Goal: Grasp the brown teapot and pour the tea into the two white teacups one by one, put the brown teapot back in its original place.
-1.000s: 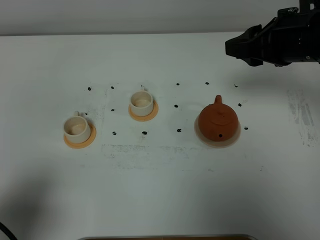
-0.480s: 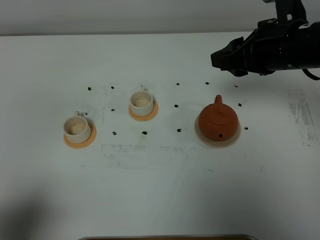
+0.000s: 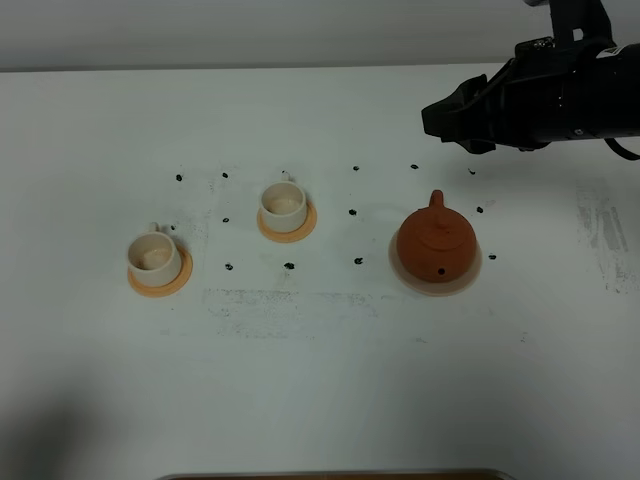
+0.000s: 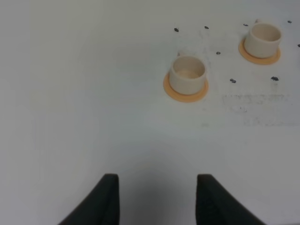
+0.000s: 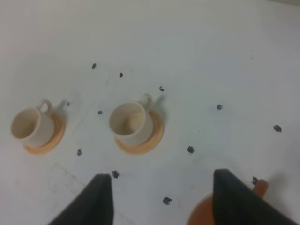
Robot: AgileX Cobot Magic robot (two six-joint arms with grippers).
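The brown teapot [image 3: 435, 243] stands on its pale saucer [image 3: 471, 281] at the right of the white table. The two white teacups [image 3: 283, 203] [image 3: 153, 255] rest on orange coasters further left. My right gripper [image 3: 445, 120] hovers open above the table, behind the teapot and apart from it. In the right wrist view the open right gripper [image 5: 161, 197] frames one teacup [image 5: 129, 122] [image 5: 29, 125], and part of the teapot [image 5: 259, 186] peeks past one finger. The left gripper [image 4: 157, 197] is open and empty, well short of the teacups [image 4: 187, 74] [image 4: 265, 37].
Small black dots [image 3: 358, 261] are marked on the table around the cups and teapot. A brown tray edge [image 3: 330, 475] shows at the table's near side. A scuffed patch [image 3: 270, 300] lies in front of the cups.
The right arm moved left and lower toward the teapot between the oldest frame and half a second ago, then held still. Its jaws stayed open. Teapot and cups have not moved.
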